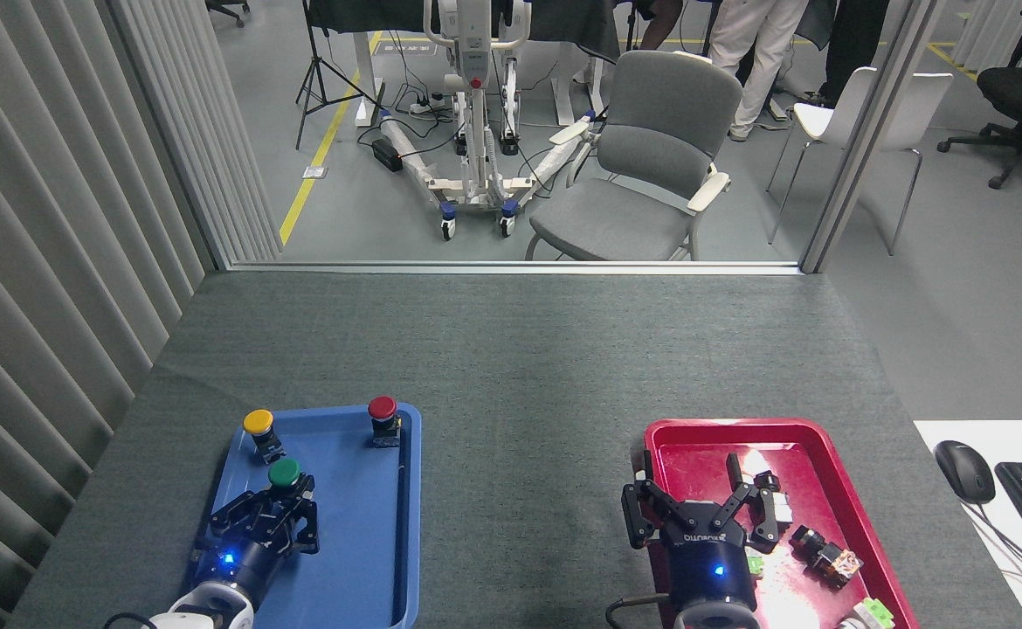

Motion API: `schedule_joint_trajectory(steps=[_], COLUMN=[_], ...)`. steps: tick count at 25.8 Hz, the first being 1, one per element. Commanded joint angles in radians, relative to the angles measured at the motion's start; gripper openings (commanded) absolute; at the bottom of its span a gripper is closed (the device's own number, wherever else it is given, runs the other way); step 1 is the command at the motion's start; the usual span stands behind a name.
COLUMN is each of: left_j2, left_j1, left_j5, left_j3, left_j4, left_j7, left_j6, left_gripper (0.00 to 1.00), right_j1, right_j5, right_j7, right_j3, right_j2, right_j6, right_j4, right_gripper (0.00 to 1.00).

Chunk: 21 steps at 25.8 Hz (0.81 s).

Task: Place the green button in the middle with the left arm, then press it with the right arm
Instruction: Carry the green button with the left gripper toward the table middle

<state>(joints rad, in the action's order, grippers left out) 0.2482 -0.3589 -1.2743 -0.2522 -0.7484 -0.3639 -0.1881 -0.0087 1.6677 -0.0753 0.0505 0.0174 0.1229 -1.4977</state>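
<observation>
One green button [285, 473] in the blue tray [362, 559], base gripped by closed left hand [277, 517].

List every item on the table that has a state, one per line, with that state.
green button: upright in the blue tray, fingers closed around its base.
yellow button: upright, free, in the blue tray.
red button: upright, free, at the tray's far right corner.
left gripper: shut on the green button.
right gripper: open, empty, over the red tray.
</observation>
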Motion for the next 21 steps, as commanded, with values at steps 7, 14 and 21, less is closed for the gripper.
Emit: schedule_joint_trajectory(steps=[7, 14, 21], left_j2=[0.005, 0.008, -0.072], left_j1=[0.138, 0.21, 0.224], left_j5=[0.0, -0.011, -0.109], left_j3=[-0.002, -0.082, -0.108], left_j4=[-0.235, -0.359, -0.381], left_j7=[-0.017, -0.03, -0.018], left_j6=[-0.201, -0.301, -0.277], left_gripper=[0.0, 0.0, 0.0], right_j1=[0.001, 0.001, -0.001], right_j5=[-0.009, -0.033, -0.071], right_j7=[-0.001, 0.006, 0.015], right_j3=[-0.003, -0.005, 0.0], right_j2=[-0.01, -0.005, -0.014], right_j6=[-0.002, 0.004, 0.004], right_j4=[0.017, 0.013, 0.016], right_gripper=[0.96, 0.96, 0.96])
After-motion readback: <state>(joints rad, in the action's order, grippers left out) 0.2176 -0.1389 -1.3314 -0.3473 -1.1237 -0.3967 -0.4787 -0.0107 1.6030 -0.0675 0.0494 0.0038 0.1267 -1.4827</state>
